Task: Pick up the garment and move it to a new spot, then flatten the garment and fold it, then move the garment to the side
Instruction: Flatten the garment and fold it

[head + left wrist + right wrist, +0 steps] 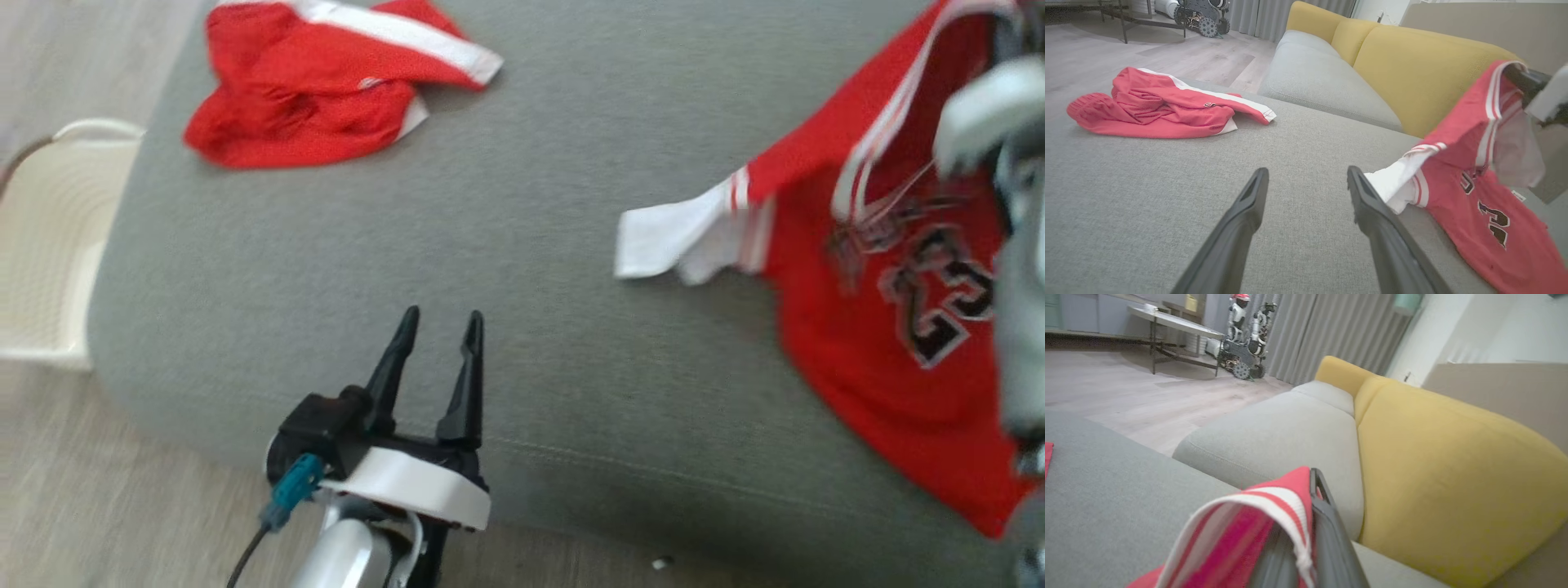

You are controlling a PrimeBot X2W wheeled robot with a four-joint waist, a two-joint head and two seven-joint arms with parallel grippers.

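Status: step one, pick-and-relocate. I read it as mid-carry.

Right arm [984,110] is up at the far right, jaws pressed together on the white-and-red striped neck trim of the red mesh basketball jersey [865,327] with the black 23. The jersey hangs from that pinch. Its lower part and a white flap appear to rest on the right side of the grey fabric sofa cushion [531,212], so it's partly lifted, not clear of the surface.

Left arm [424,425] sits over the near edge of the cushion, jaws spread, holding nothing, well apart from the jersey.

A crumpled red garment with a white stripe [310,90] lies far left. I'm treating it as not mine to touch. The yellow sofa backrest [1412,65] is beyond the jersey.

Next, my call: carry the jersey left to the open middle of the cushion, keep it off the other garment and lower it. Then bring the left jaws to the opposite shoulder to spread it flat.

Risk: it's a single-point pinch on the trim, so the cloth may bunch or slip while dragging.
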